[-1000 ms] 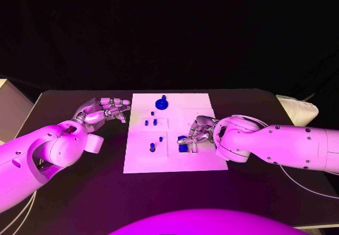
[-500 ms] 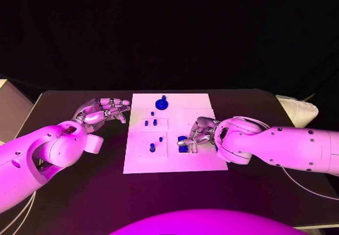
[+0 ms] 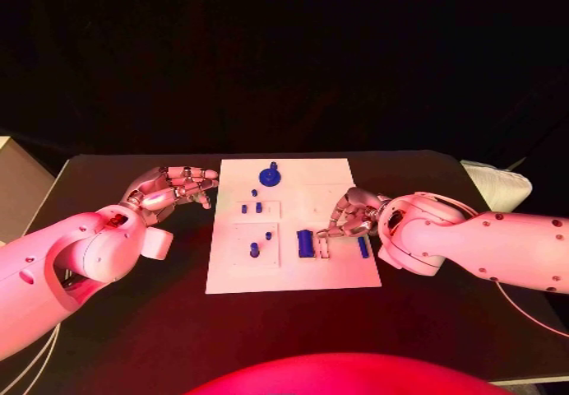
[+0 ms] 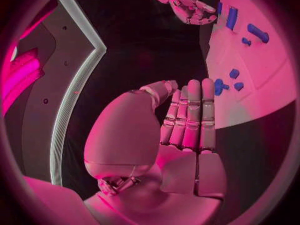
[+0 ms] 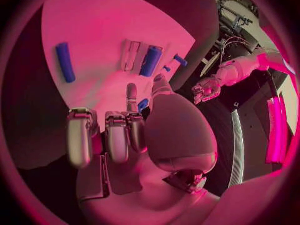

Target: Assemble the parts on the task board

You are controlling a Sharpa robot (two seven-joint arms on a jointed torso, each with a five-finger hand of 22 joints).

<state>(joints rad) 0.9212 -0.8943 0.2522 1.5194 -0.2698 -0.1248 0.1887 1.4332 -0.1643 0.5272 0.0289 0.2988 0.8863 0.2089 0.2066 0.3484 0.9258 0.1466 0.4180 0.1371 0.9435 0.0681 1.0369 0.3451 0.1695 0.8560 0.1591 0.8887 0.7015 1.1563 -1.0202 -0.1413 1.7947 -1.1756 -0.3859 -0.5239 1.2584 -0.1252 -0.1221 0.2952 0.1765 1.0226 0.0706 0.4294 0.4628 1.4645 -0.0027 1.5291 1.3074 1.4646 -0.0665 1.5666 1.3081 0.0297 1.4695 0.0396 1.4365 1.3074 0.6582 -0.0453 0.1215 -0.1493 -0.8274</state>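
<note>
The white task board point(image 3: 338, 185) lies mid-table. A blue knob point(image 3: 270, 174) stands at its far edge, with small blue pegs point(image 3: 252, 207) nearer. A blue cylinder point(image 3: 305, 243) and a blue bar point(image 3: 363, 247) sit at the near right; the cylinder point(image 5: 150, 61) and bar point(image 5: 64, 62) also show in the right wrist view. My right hand point(image 3: 348, 217) hovers over the board's right side with most fingers curled. A small blue piece point(image 5: 144, 104) shows by its fingertip, and I cannot tell whether it is pinched. My left hand point(image 3: 178, 188) holds nothing, just left of the board point(image 4: 250, 80).
Black table point(image 3: 142, 321) surrounds the board. A pale box edge point(image 3: 10, 189) stands at the far left and a pale object point(image 3: 498, 183) at the right table edge. More blue pegs point(image 3: 261, 243) stand on the board's near left.
My right hand has drawn back to the right, off the blue pieces it covered; the blue cylinder and bar now lie bare. The left hand has not moved.
</note>
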